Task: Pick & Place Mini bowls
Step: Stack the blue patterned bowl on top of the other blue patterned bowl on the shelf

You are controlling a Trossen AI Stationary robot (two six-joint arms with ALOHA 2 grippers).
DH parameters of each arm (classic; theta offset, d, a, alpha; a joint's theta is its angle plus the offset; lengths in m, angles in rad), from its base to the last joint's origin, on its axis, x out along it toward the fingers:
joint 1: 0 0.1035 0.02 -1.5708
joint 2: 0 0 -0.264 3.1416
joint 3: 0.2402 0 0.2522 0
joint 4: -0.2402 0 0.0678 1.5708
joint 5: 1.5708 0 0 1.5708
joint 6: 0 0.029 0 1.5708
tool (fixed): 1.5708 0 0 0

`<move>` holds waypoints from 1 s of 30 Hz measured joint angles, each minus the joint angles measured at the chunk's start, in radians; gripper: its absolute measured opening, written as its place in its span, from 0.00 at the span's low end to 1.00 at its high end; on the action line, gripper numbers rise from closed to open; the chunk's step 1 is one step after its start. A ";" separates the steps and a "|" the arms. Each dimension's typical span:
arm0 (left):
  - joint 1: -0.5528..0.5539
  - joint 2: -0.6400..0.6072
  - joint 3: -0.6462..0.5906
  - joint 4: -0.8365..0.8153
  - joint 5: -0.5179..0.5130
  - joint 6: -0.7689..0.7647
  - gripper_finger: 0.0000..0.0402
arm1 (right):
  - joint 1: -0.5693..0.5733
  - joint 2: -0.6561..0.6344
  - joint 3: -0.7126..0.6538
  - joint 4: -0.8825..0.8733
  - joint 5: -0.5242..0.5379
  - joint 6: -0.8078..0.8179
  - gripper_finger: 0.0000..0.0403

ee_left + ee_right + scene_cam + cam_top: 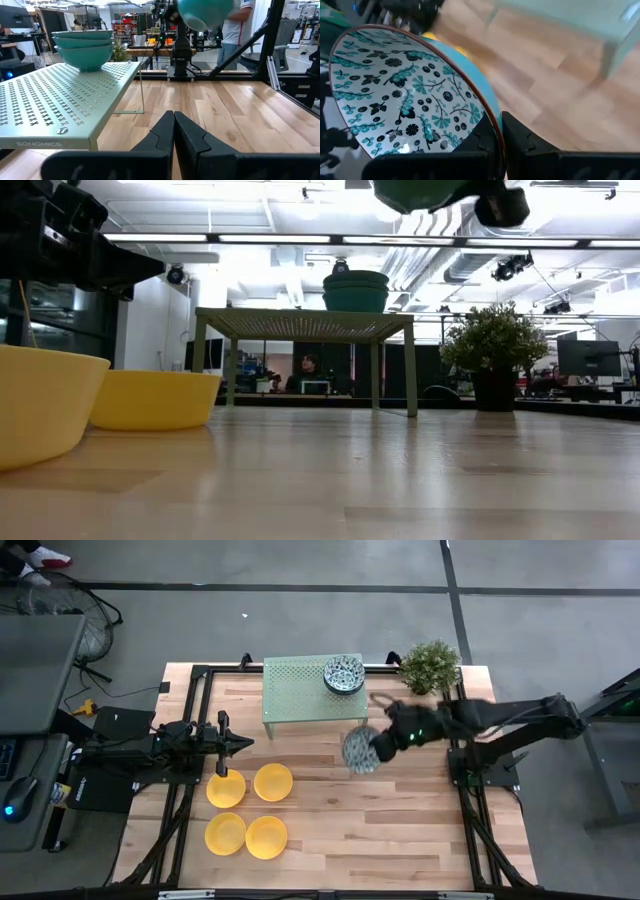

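A patterned blue-grey and white mini bowl point(359, 750) is in my right gripper point(380, 746), in the air just in front of the pale green rack point(300, 692); the low view shows this bowl point(420, 192) above rack height. A stack of patterned bowls point(343, 673) stands on the rack's right end. Four yellow bowls point(226, 789), point(273, 781), point(225, 833), point(266, 836) rest on the table at front left. My left gripper point(243, 743) is shut and holds nothing, waiting left of the rack above the yellow bowls. My right gripper point(499, 131) pinches the patterned bowl by its rim point(489, 117), one finger inside the bowl and one on its outer wall. The fingers come slanting down from the table's right side. The bowl is lifted clear and tipped, its patterned inside point(405, 95) showing.
A small potted plant point(432, 665) stands at the rack's right, close behind the right arm. Bare wood lies in front of the rack and right of the yellow bowls. Black frame rails run along the table's left and right sides. A person stands beyond the table in the left wrist view.
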 joint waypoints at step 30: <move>0.000 0.000 0.000 0.000 0.000 0.000 0.02 | -0.586 0.499 0.813 -0.435 -0.168 -0.281 0.01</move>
